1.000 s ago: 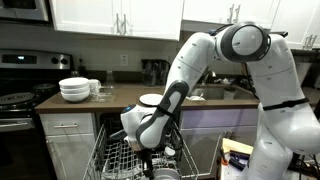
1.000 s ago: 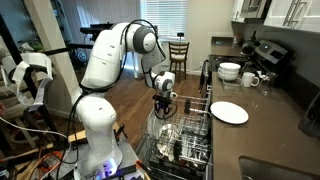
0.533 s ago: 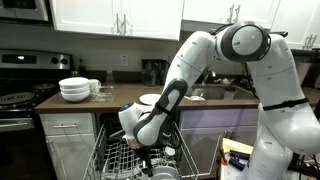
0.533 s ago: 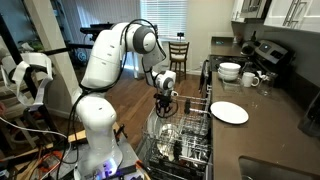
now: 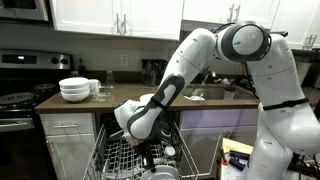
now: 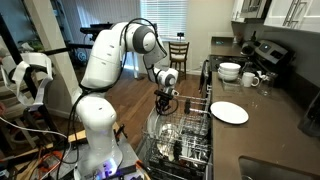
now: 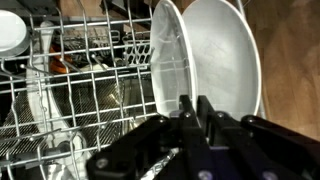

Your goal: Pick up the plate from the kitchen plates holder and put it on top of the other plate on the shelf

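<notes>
The grey wire plates holder (image 5: 118, 160) is pulled out below the dark countertop (image 5: 108, 102); it also shows in an exterior view (image 6: 192, 135). In the wrist view two white plates stand upright in its tines (image 7: 90, 90). My gripper (image 7: 196, 108) has its fingers nearly together, closed on the upper rim of the plate (image 7: 225, 55). The gripper reaches down into the rack in both exterior views (image 5: 150, 152) (image 6: 165, 108). The other plate (image 6: 229, 112) lies flat on the countertop (image 6: 275, 125), and shows partly behind my arm (image 5: 149, 99).
A second upright plate (image 7: 168, 60) stands right beside the held one. A stack of white bowls (image 5: 74, 89) (image 6: 230, 71) and a mug (image 6: 250, 79) sit on the counter near the stove (image 5: 18, 100). Cutlery lies in the rack (image 7: 45, 110).
My forearm and wrist have risen a little over the rack. The held plate has risen a little too; the counter items have not moved.
</notes>
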